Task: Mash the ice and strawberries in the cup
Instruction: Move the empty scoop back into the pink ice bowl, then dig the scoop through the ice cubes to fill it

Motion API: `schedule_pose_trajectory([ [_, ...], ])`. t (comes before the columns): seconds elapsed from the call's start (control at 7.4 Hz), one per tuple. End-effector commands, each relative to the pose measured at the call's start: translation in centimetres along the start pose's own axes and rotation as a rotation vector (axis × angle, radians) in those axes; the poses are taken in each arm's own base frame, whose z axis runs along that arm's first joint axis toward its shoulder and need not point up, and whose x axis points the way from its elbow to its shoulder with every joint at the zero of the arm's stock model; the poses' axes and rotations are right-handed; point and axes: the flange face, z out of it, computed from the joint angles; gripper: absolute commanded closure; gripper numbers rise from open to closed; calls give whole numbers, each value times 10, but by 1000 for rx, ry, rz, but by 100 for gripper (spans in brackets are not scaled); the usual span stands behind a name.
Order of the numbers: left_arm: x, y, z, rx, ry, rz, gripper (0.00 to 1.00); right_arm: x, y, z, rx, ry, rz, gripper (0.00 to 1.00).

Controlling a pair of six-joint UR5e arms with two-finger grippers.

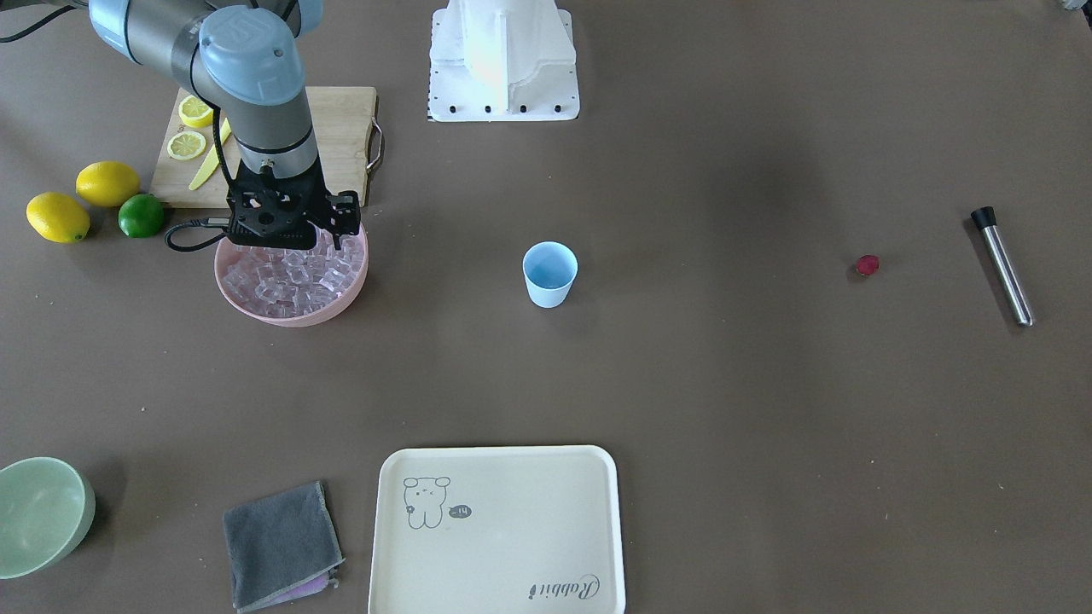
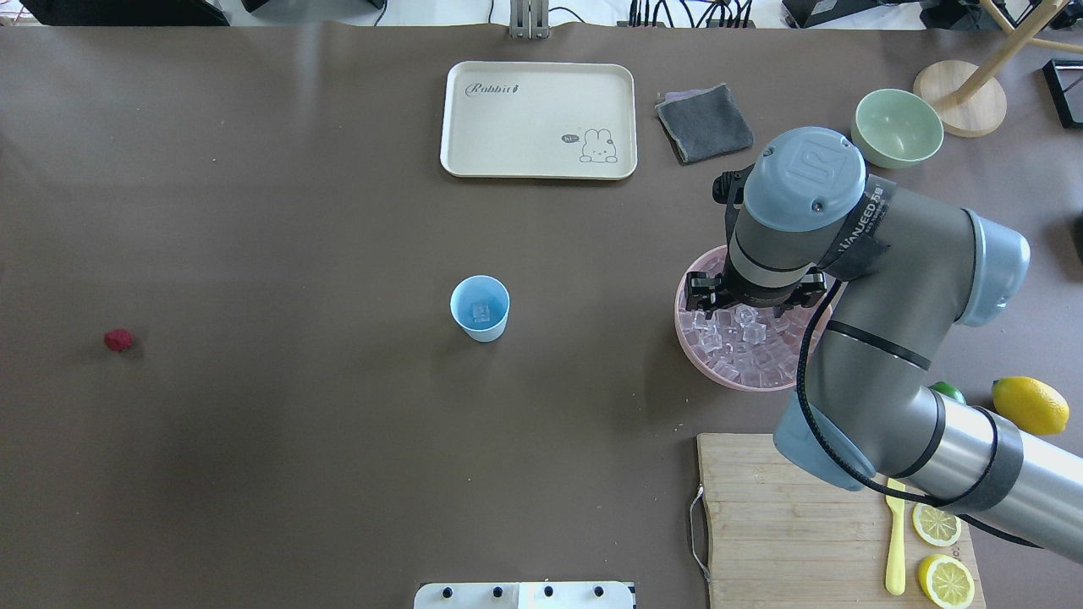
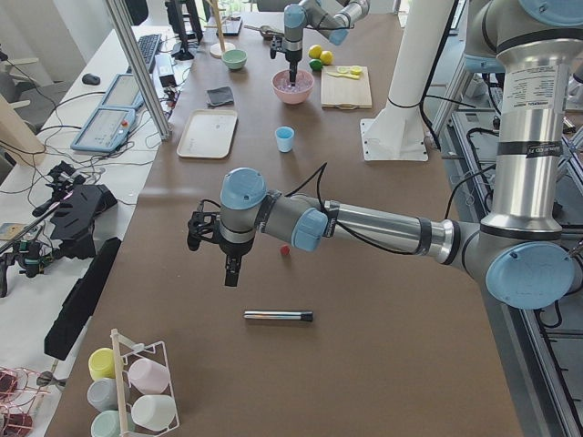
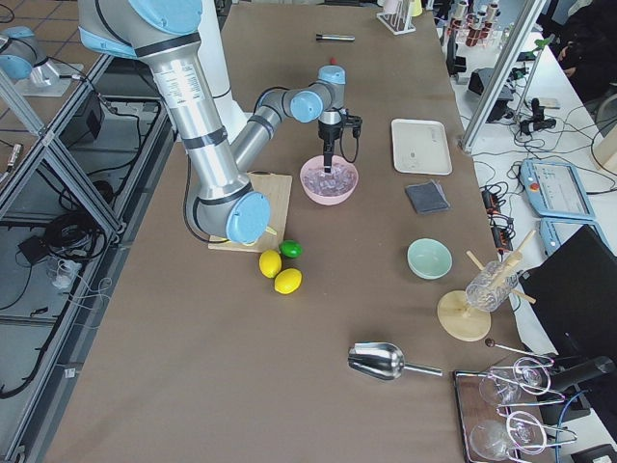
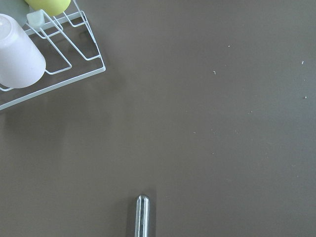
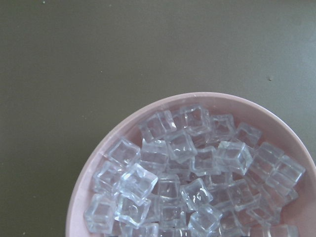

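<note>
The pale blue cup point(image 2: 480, 307) stands upright at mid table with one ice cube point(image 2: 481, 313) in it; it also shows in the front view point(image 1: 549, 273). Many ice cubes point(image 6: 187, 168) fill the pink bowl point(image 2: 689, 338). My right gripper point(image 4: 328, 170) hangs straight down into that bowl; it is open. The small dark red strawberry point(image 2: 118, 340) lies alone on the table far to the left. My left gripper point(image 3: 230, 276) hovers near the strawberry point(image 3: 285, 250), above a metal muddler point(image 3: 278, 316); I cannot tell its state.
A wooden cutting board point(image 2: 787, 524) holds lemon slices and a yellow knife. Two lemons point(image 1: 81, 200) and a lime point(image 1: 141, 215) lie beside it. A cream tray point(image 2: 539, 118), a grey cloth point(image 2: 704, 123) and a green bowl point(image 2: 897, 127) are at the far edge. A cup rack point(image 5: 44, 54) stands near the muddler.
</note>
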Motion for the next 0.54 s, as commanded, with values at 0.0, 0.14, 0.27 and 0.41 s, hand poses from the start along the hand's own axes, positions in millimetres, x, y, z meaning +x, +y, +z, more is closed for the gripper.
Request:
schedule_pose_trajectory([
  [0.0,3,-3,-2,6,3,6,1,-4,2,5,29,15,-26,12],
  [0.14,4,-2,-4,8,4,8,1,-3,2,4,32,17,-25,12],
  [0.27,4,-1,-3,7,3,7,1,-1,2,5,26,16,-21,13],
  [0.41,3,-2,-3,6,3,6,1,3,6,10,0,19,-19,15],
])
